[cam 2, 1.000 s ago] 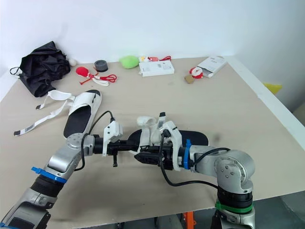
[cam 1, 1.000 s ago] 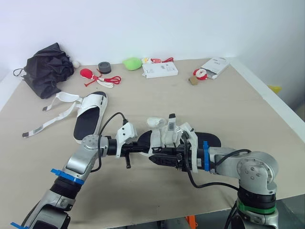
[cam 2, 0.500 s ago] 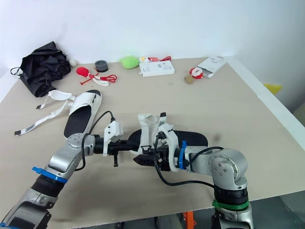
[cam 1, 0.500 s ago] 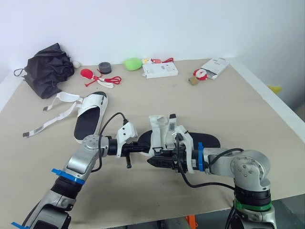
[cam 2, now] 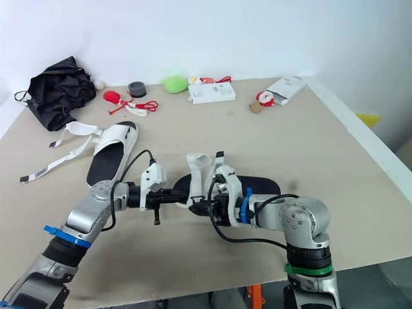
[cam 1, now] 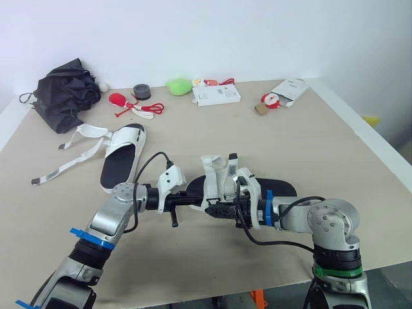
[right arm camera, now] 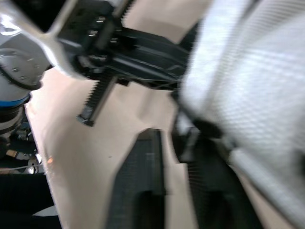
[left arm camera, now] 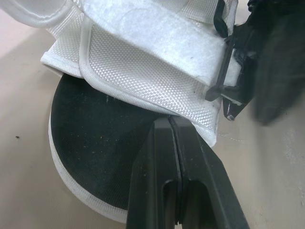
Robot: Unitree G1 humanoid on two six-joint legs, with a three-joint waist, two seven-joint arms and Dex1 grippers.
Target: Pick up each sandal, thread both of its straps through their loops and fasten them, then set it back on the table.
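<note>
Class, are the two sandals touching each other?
Apart. The left eye view shows bare table between the left sandal and the centre sandal.

left gripper (left arm camera: 170, 125) points rightward with fingers pressed together; right gripper (right arm camera: 172, 138) faces it, fingers apart.

Left arm (cam 1: 119, 209): silver-grey metal links, round joint housing, blue tape band near elbow, black cable looping over wrist into white plastic camera mount. Left jaws: slim, black, toothed rack underneath. Right arm (cam 1: 328, 225): bulky grey cylindrical joints, blue wrist band, green band lower down, black cable, white mount. Right jaws: black.
</note>
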